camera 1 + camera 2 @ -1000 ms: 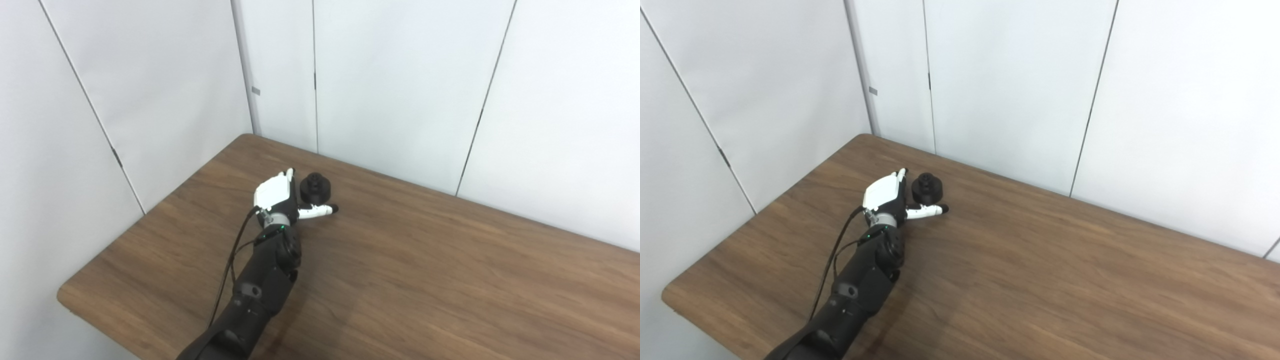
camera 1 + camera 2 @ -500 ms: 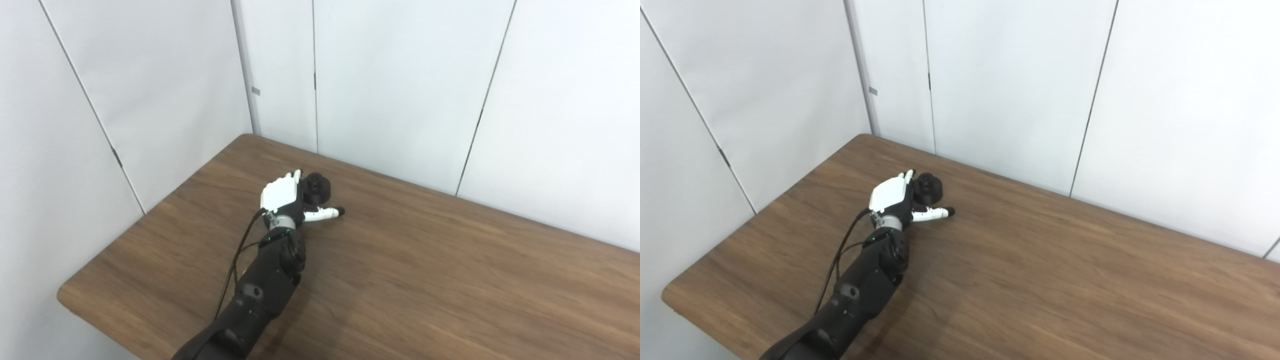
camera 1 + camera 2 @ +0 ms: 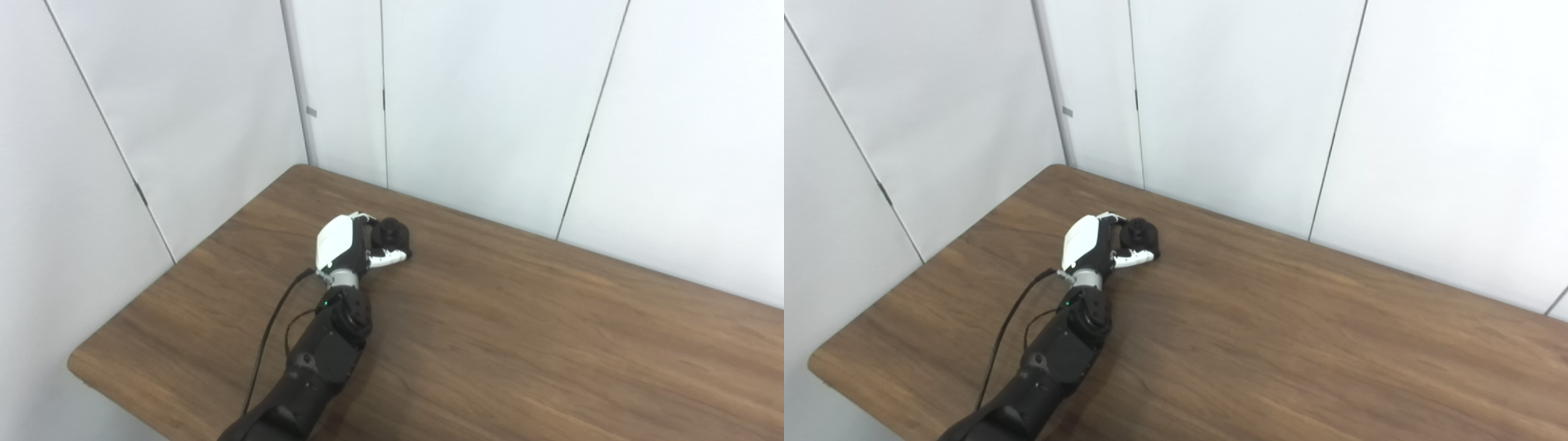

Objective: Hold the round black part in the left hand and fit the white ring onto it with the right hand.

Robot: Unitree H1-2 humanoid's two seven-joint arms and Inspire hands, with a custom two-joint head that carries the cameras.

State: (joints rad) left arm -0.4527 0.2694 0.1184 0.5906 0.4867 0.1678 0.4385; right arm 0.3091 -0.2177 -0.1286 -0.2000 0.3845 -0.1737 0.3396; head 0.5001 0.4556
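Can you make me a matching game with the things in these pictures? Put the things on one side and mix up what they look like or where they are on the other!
Things:
1. left hand
2. round black part
3. table
4. wall panels

Descriptions:
A. brown wood grain
B. plain white, standing behind everything
C. small and dark, wrapped by fingers
D. white shell on a black arm, closed around something

Pairs: 1-D, 2-C, 3-A, 4-B

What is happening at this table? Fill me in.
The robot's left hand has its fingers and thumb around the round black part on the wooden table, near the far left corner. The part appears to sit on the tabletop. The right hand and any white ring are out of view.
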